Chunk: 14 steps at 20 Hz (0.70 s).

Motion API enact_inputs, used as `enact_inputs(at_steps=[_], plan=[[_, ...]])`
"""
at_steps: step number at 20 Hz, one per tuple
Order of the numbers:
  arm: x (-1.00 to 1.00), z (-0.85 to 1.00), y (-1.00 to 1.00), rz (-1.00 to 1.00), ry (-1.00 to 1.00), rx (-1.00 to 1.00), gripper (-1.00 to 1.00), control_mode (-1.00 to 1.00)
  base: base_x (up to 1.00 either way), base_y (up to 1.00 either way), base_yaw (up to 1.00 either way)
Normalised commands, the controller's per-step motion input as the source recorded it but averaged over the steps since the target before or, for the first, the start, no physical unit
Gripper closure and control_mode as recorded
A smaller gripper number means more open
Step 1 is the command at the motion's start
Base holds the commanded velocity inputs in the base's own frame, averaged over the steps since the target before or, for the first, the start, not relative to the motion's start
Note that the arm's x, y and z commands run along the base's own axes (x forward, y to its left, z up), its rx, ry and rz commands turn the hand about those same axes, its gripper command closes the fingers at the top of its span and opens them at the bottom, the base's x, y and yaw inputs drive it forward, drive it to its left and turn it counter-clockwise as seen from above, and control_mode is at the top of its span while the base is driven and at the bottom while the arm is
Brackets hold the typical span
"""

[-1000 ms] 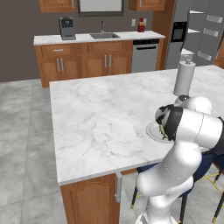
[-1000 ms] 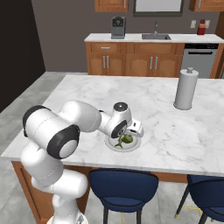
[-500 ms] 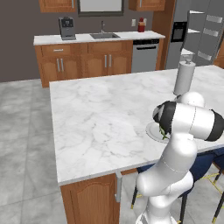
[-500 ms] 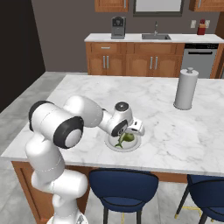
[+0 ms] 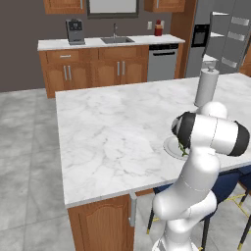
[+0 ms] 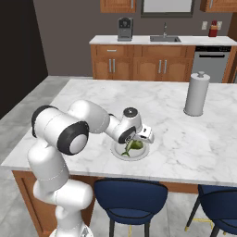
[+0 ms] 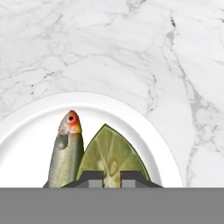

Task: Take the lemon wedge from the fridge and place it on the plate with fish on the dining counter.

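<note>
You see the gripper [image 7: 111, 178] low over the plate [image 7: 30, 131], and its two dark fingertips [image 7: 92, 178] pinch the wedge [image 7: 111, 153] between them, with only a narrow gap left at the base of the wedge. The wedge stands with its cut face toward the hand camera and its point away from the fingers, over the white surface of the plate. Whether its rind already touches the plate, you cannot tell from here. Just beside the wedge, on its left in the hand view, lies the fish [image 7: 66, 151], grey-green with an orange head, and the two are touching or nearly so. In the right base view the gripper [image 6: 131, 144] hangs over the plate [image 6: 119, 152] near the front edge of the counter [image 6: 194, 152], and the wedge [image 6: 135, 145] shows as a green piece at the fingers. A paper-towel roll [image 6: 195, 94] stands well apart from the plate, farther back on the counter. In the left base view the arm covers most of the plate [image 5: 171, 147], and the fridge [image 5: 223, 34] stands open far behind.
</note>
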Motion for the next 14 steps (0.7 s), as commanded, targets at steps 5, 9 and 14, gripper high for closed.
enact_inputs(at_steps=[5,9,14], plan=[[0.18,-0.01,0.00,0.00,-0.02,0.00,1.00,-1.00,0.00,0.00,0.00],[0.45,-0.02,0.00,-0.03,-0.03,0.00,-1.00,-1.00,0.00,0.00,0.00],[0.07,0.00,0.00,-0.01,0.00,0.00,-1.00,-1.00,0.00,0.00,0.00]])
